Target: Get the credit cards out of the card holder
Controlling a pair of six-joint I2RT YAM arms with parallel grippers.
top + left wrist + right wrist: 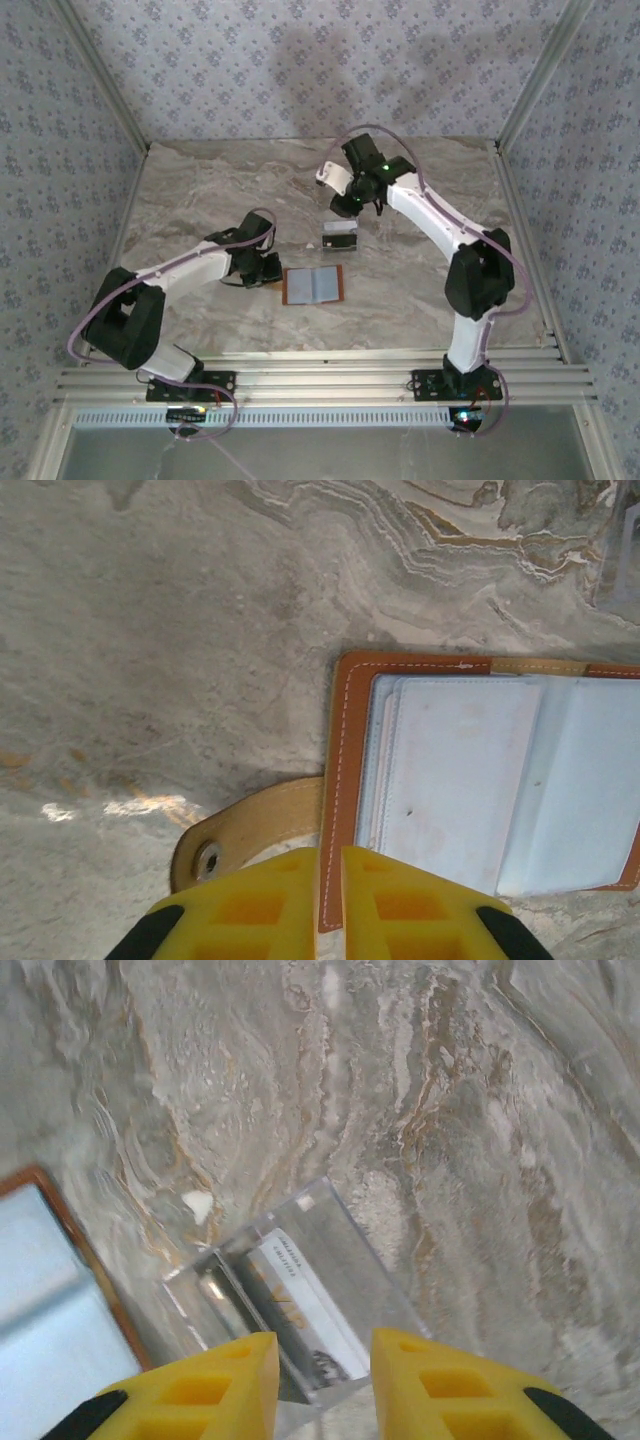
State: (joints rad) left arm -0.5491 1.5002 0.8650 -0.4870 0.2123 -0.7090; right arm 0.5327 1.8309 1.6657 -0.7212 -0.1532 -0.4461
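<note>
Leather card holder (313,285), one; credit cards (340,236), apparently two.

No legible text — just blurred dark print on the whitish card (298,1312) through the clear case (345,1245)

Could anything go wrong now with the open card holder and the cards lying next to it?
Maybe two things. The left gripper is part open above the thin brown edge of the card holder, so if it closes there it might slip off or drag the holder along. The right gripper hangs open right over the cards lying beside the holder, so it might nudge them when it moves.
</note>
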